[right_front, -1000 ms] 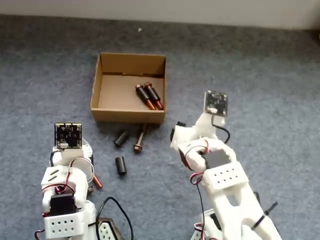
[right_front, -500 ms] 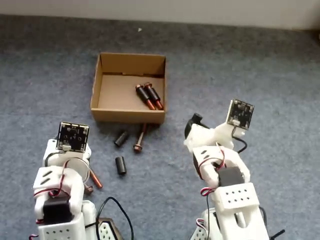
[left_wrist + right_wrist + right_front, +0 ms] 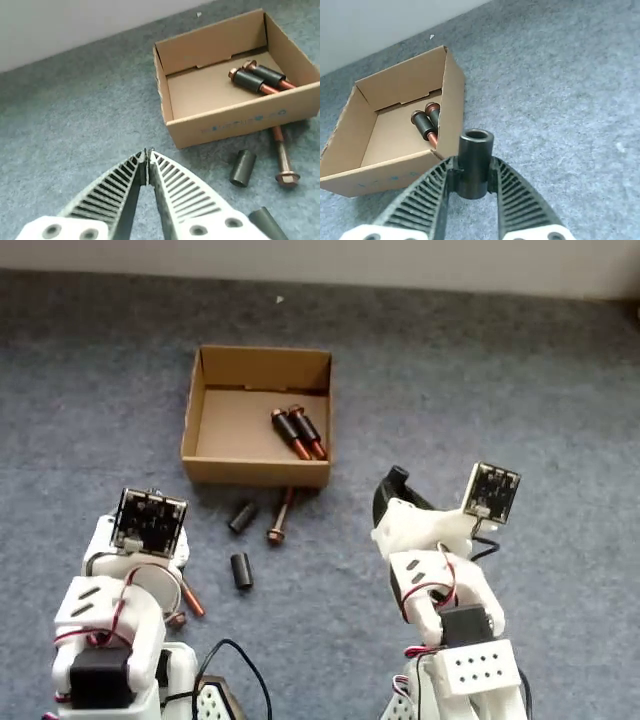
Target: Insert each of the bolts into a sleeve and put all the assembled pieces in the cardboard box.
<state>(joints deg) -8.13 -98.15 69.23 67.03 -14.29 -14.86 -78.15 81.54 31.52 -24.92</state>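
Right gripper [image 3: 472,174] is clamped on a short black cylindrical sleeve [image 3: 474,161], bore upward. Over the last second this arm has risen slightly and shifted to the right, away from the open brown cardboard box [image 3: 255,472]. Left gripper [image 3: 147,156] has its jaws shut on nothing, and its arm has also risen. Two sleeved copper-coloured bolts [image 3: 298,433] lie in the box's right half. On the grey carpet [image 3: 520,390], a bare copper bolt [image 3: 281,516] rests against the box's near wall and two more bare bolts lie beside the left arm. A loose black sleeve [image 3: 242,517] and a nearer loose sleeve [image 3: 241,570] are unmoved. Judgement: the held sleeve awaits a bolt, and three bolts are still unsleeved.
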